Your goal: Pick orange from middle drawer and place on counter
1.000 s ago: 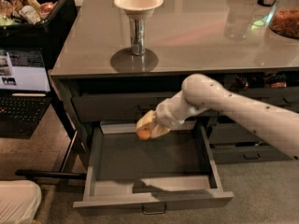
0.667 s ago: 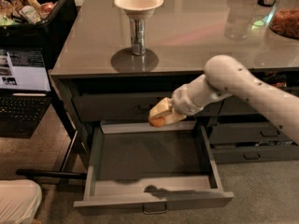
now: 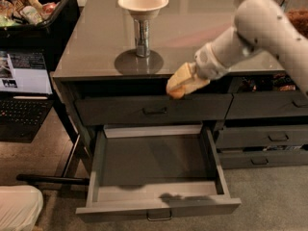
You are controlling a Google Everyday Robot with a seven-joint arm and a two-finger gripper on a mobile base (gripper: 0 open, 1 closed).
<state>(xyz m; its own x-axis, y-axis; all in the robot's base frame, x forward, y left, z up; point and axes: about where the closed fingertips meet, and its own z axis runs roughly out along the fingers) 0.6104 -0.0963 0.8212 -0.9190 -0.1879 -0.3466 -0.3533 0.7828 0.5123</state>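
My gripper (image 3: 179, 84) is shut on the orange (image 3: 175, 92), of which only a small orange patch shows under the pale fingers. It hangs in front of the counter's (image 3: 202, 28) front edge, about level with the counter top. The middle drawer (image 3: 156, 160) stands pulled open below it, and its grey box holds nothing I can see. The white arm reaches in from the upper right.
A white bowl (image 3: 143, 3) sits upside-up on a metal can (image 3: 141, 36) on the counter. A black bin of snacks (image 3: 29, 8) and a laptop (image 3: 24, 88) stand at the left. More dark drawer fronts (image 3: 269, 138) are at the right.
The gripper has lifted the orange out of the middle drawer, moving up and to the right to the counter's front edge. The drawer stays open.
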